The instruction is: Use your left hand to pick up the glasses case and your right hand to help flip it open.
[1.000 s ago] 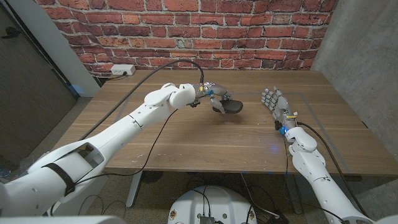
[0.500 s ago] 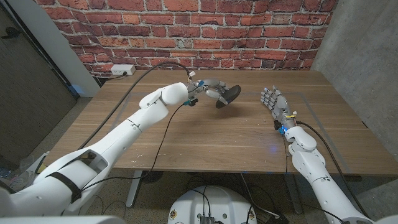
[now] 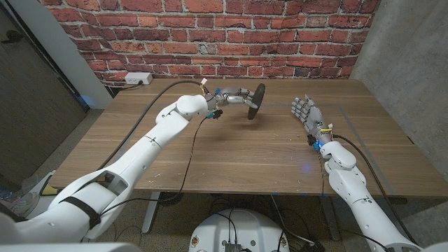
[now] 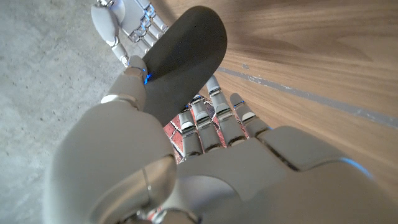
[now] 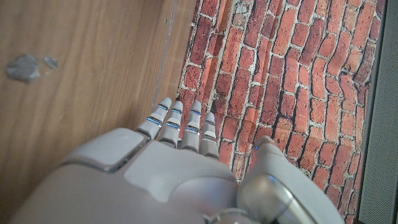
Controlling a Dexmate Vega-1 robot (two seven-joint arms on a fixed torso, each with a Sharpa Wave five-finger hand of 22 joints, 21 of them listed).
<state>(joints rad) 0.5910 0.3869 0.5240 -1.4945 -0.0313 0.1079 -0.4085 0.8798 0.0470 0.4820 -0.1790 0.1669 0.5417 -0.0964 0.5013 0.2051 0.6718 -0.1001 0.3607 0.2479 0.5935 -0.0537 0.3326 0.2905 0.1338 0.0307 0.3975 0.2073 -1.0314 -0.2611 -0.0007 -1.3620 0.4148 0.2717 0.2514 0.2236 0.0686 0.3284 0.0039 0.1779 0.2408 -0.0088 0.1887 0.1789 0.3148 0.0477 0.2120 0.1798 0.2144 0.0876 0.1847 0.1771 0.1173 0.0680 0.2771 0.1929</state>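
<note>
Left hand (image 3: pixel 236 96) gripping glasses case (image 3: pixel 257 101) above table (image 3: pixel 231 150), right hand (image 3: pixel 308 115) empty, fingers spread

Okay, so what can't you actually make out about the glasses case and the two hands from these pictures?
- Glasses case: its seam, hinge or opening edge is too small to tell in the head view; in the left wrist view its lower part is hidden behind the left hand.
- Left hand's grip: where the thumb touches the case is hidden by the case itself in the left wrist view.
- Right hand: its palm faces the camera in the right wrist view, so its back is unseen there.
</note>
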